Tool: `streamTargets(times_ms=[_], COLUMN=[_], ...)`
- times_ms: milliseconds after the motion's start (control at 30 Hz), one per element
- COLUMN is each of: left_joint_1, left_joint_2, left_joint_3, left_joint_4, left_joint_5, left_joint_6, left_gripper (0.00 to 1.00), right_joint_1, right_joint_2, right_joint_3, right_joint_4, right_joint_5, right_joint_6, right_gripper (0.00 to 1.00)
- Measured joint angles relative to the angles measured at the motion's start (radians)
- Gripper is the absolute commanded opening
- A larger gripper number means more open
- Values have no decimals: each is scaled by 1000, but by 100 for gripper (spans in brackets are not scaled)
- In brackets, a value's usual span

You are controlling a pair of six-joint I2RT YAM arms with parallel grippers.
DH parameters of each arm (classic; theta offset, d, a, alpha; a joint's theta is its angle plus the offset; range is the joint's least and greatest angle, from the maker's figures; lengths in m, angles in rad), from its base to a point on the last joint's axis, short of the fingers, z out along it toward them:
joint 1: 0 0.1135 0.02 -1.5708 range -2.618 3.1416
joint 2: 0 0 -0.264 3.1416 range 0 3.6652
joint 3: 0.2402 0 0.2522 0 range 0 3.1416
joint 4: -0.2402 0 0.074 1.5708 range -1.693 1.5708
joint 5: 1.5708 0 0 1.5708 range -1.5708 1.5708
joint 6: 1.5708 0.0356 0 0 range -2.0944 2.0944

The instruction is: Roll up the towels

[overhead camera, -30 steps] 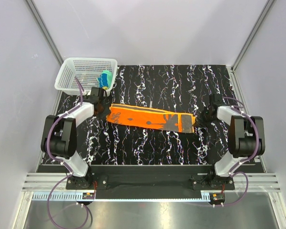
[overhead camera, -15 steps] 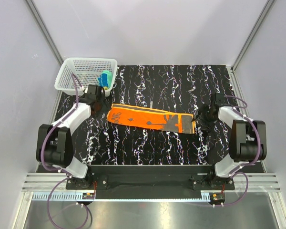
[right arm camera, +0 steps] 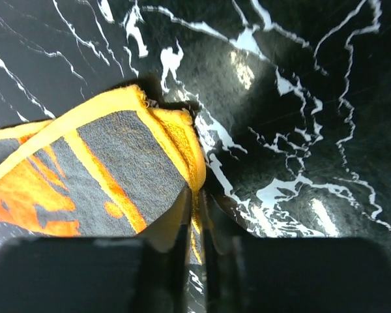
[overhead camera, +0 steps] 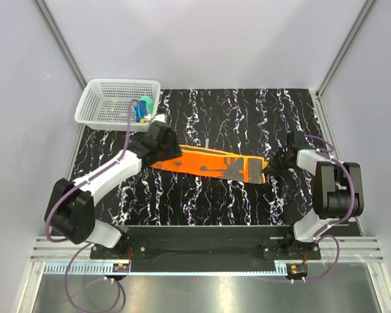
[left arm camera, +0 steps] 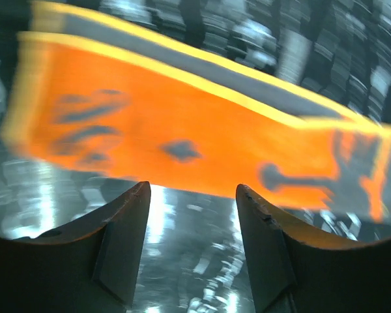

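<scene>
The orange towel [overhead camera: 212, 162] lies as a long folded strip across the black marbled table, its grey-marked end [right arm camera: 117, 163] to the right. My left gripper [overhead camera: 169, 152] hangs over the strip's left part. It is open [left arm camera: 192, 195] with nothing between its fingers, and the orange towel [left arm camera: 182, 124] lies just beyond the tips. My right gripper [overhead camera: 277, 162] is at the right end, its jaws [right arm camera: 197, 199] shut on the towel's yellow-orange folded edge. A teal and yellow towel [overhead camera: 142, 108] sits bundled in the basket.
The white mesh basket [overhead camera: 104, 103] stands at the table's back left corner, close behind the left arm. Grey walls and metal posts close in both sides and the back. Bare tabletop [overhead camera: 247, 111] shows behind and in front of the strip.
My left arm has swung right from the orange towel's left end to over its left part, jaws opened. My right gripper stayed shut at the towel's right edge.
</scene>
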Motion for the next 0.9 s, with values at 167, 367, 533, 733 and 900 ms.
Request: streamTargets(times_ms=[167, 367, 533, 733, 900], left_joint_1=[-200, -360, -406, -400, -399], left_joint_2=[85, 232, 261, 263, 264], left_joint_3=[27, 135, 151, 148, 112], left_joint_4=[90, 126, 173, 225, 283], left_joint_5=[32, 50, 70, 95, 115], left_joint_6=[8, 11, -1, -11, -18], left_gripper=[58, 57, 56, 55, 55], right_joint_1=[0, 3, 22, 149, 293], right_joint_2=[-36, -160, -225, -197, -95], right_joint_3=[-40, -62, -14, 92, 177], right_joint_4=[0, -122, -236, -326, -362], right_joint_5=[-15, -2, 34, 104, 158], right_joint_6=[-3, -26, -55, -57, -26], right_gripper=[2, 0, 0, 0, 0])
